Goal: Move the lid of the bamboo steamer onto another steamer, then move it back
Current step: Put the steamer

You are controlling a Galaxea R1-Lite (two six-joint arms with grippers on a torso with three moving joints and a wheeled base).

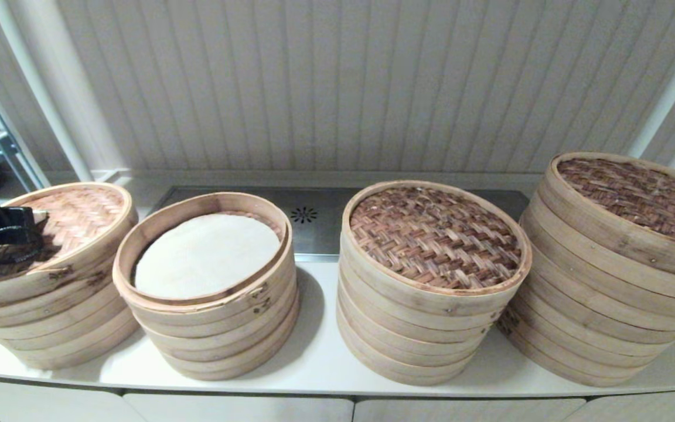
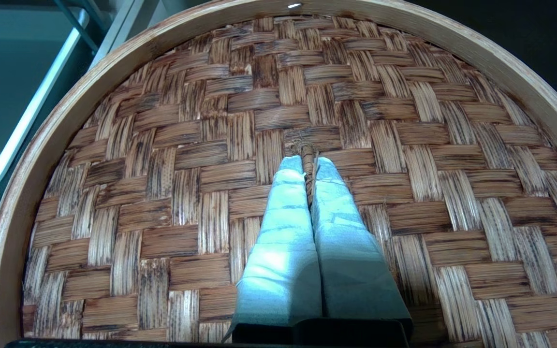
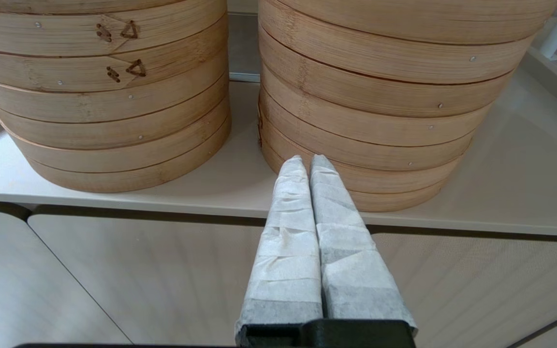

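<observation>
— Start with what's nearest us: the right claw (image 3: 309,162) hangs low in front of the bench (image 3: 240,191), pinched together on nothing, parked. No trouble there.

— And the left claw (image 2: 307,166)?

— Over the far-left stack (image 1: 50,305), clamped on the little twine loop (image 2: 306,150) in the middle of the lid (image 1: 74,220). The lid sits tilted on that stack, its near edge dipping lower than the back.

— So what worries you?

— That loop is thin. I'd guess the lid would swing or hang crooked from it, and if the twine slips out the lid drops.

— Drops where?

— Onto the stack, or off the bench edge. And the open steamer (image 1: 205,258) just beside it, the one with the white liner (image 1: 208,255), has a narrow rim. Bring the lid in slanted and I reckon it catches one side and sits cocked.

— The two lidded stacks further right?

— Well apart. Only a wide swing would reach them.
</observation>
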